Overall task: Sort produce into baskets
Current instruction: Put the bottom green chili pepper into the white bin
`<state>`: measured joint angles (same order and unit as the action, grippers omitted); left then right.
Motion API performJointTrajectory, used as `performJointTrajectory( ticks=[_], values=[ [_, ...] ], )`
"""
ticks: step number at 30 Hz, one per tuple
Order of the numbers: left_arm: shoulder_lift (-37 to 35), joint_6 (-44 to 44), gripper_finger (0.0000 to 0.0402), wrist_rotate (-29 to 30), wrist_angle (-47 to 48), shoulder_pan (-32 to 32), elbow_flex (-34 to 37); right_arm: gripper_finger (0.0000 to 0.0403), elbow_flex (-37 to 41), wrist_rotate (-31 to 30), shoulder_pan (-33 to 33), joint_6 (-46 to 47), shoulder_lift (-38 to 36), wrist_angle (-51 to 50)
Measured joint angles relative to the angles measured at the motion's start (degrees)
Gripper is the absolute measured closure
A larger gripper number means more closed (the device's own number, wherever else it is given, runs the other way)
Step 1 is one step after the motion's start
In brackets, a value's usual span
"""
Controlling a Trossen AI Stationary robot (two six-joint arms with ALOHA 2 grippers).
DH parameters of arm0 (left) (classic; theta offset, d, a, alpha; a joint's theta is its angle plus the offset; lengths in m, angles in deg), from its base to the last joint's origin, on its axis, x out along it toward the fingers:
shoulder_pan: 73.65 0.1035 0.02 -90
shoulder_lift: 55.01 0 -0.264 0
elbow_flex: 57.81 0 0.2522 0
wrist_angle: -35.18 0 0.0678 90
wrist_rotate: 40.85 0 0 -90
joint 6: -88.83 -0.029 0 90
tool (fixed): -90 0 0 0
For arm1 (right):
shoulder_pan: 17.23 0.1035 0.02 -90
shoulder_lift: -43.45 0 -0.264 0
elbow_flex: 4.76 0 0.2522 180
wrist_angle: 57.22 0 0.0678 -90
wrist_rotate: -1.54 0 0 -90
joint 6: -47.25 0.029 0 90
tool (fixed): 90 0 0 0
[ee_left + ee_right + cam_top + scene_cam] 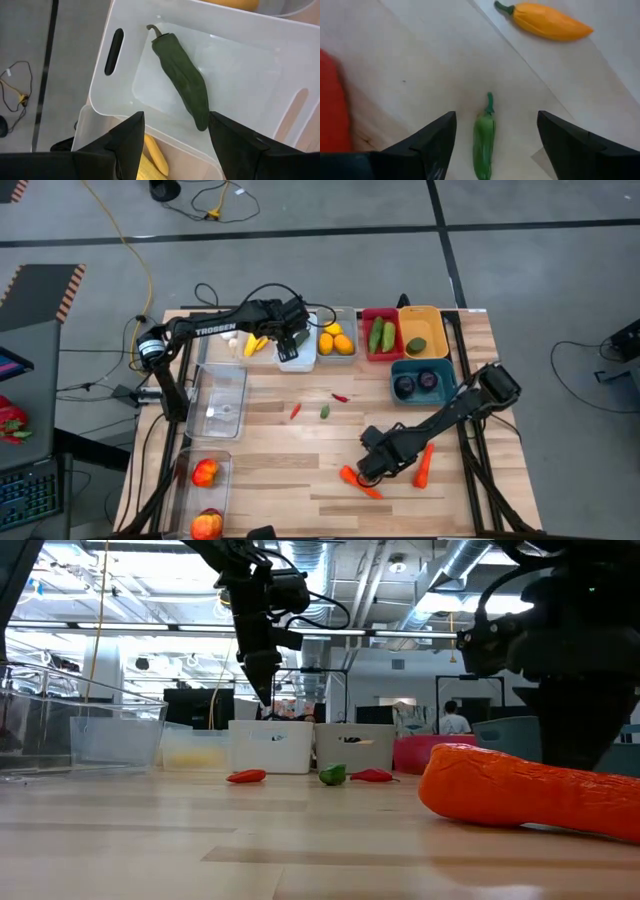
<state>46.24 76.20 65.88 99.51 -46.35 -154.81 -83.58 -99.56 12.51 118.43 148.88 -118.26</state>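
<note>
1. I see my left gripper (172,137) open above the white plastic bin (260,65) at the far side; a dark green pepper (182,82) lies inside.
2. My right gripper (492,137) is open over the wooden surface (280,470), near right, above a small green chili (484,137); an orange chili (550,21) lies beyond.

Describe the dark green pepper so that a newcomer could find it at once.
Look at the row of baskets along the table's far edge. The left gripper hovers open above the white basket there. The dark green pepper lies alone inside it, long, curved and stemmed, unlike the yellow pieces next door.
</note>
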Motion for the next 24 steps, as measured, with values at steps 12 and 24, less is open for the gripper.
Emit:
performJointTrajectory(
  ticks=[12, 24],
  values=[
    [0.0, 0.0, 0.0194, 0.0, 0.0, 0.0, 0.0, 0.0191, 0.0, 0.9, 0.7, 0.0, 0.0, -0.2],
    [0.0, 0.0, 0.0194, 0.0, 0.0, 0.0, 0.0, 0.0336, 0.0, 2.0, 1.0, -0.2, -0.1, 0.0]
  ],
)
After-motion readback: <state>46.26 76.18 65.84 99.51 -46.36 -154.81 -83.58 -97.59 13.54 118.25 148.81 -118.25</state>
